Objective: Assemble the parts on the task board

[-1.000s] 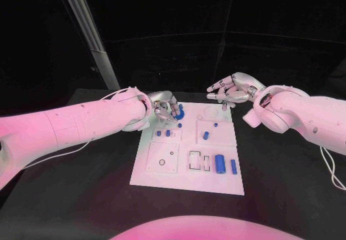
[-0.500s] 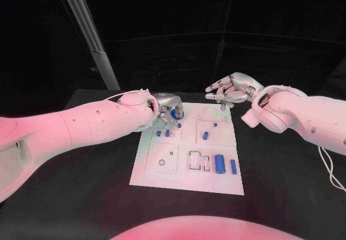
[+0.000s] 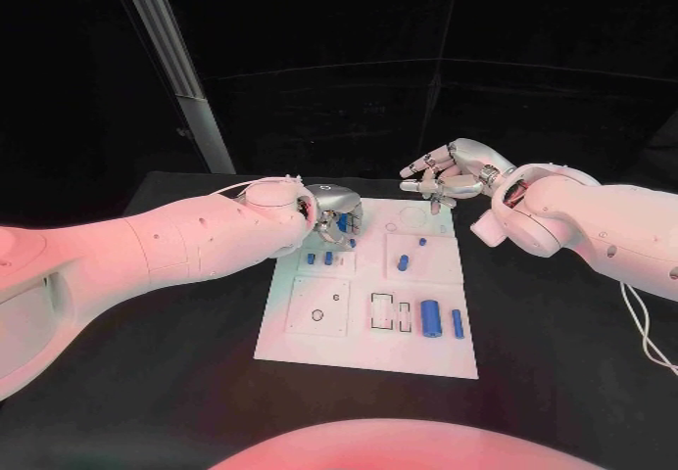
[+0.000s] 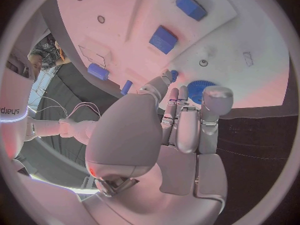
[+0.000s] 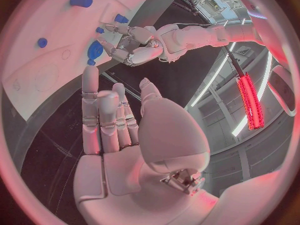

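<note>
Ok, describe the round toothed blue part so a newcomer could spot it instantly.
Start at the white task board and go to its far-left corner, where the left hand touches a blue gear. It alone is a toothed disc; nearby parts are plain blocks and pegs.

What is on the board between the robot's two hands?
Head view: between left hand and right hand, only bare white task board with a faint round outline.
</note>
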Robot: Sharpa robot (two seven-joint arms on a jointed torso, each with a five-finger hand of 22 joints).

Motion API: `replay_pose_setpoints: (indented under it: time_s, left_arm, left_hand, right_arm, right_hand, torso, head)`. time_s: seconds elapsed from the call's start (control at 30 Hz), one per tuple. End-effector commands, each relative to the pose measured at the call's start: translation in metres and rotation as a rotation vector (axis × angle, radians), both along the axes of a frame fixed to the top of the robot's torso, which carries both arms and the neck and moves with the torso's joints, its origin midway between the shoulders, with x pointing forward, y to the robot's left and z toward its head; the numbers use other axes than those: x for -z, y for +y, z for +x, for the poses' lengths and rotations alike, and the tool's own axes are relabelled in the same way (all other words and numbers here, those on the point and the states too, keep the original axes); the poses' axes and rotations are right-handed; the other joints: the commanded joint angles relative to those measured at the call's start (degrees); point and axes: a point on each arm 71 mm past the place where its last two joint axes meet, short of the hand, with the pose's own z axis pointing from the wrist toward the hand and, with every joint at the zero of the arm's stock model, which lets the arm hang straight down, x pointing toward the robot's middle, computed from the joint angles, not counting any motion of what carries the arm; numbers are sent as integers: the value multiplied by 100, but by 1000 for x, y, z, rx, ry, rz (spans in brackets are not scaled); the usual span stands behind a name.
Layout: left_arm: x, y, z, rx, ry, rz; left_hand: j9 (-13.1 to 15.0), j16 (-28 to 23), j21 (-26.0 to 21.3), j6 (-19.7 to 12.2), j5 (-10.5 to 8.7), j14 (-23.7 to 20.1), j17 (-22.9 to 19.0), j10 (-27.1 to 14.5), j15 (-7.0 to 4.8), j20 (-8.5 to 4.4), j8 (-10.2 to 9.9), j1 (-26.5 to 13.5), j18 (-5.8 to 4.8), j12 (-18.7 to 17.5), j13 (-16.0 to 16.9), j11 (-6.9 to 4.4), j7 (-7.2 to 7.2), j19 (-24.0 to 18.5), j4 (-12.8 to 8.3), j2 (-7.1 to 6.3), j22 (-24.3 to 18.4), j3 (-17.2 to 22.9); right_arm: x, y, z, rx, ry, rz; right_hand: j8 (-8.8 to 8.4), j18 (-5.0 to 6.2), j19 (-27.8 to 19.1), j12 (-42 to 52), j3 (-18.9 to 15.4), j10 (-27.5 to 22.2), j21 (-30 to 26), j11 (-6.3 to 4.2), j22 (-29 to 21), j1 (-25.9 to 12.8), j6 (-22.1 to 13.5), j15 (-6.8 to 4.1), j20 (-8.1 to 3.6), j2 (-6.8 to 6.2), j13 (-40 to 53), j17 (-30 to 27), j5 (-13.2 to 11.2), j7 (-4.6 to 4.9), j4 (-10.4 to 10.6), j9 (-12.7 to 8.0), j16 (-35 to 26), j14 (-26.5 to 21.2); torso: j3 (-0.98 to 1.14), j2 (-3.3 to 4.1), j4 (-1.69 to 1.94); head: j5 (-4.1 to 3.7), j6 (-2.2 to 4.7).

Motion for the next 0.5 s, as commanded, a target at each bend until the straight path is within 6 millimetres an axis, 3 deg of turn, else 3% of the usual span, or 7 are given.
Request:
replay_pose_setpoints:
  time_s: [0.03,0.5]
  left_arm:
    - [1,-2,0,16,2,20]
    - [7,-6,1,18,23,39]
  left_hand:
    - [-4,-4,51,64,7,95,-5,67,-22,0,-32,-27,-79,-37,-12,-7,-2,53,-7,41,42,65]
    - [5,27,174,235,8,123,-16,261,-46,-20,-96,13,-100,-161,-50,-37,-34,90,-98,100,175,359]
  right_arm:
    - [-2,1,0,-5,-10,5]
    - [-2,3,1,-9,-9,4]
  right_hand:
    - [34,33,40,26,-4,-31,-23,0,-5,38,-46,11,5,37,-10,6,31,1,-4,8,-12,0]
    - [34,33,40,26,-4,-31,-23,0,-5,38,-46,11,5,37,-10,6,31,1,-4,8,-12,0]
  torso:
    - [3,-2,-4]
    - [3,0,-7]
  head:
    - [14,-4]
    - [-2,-19]
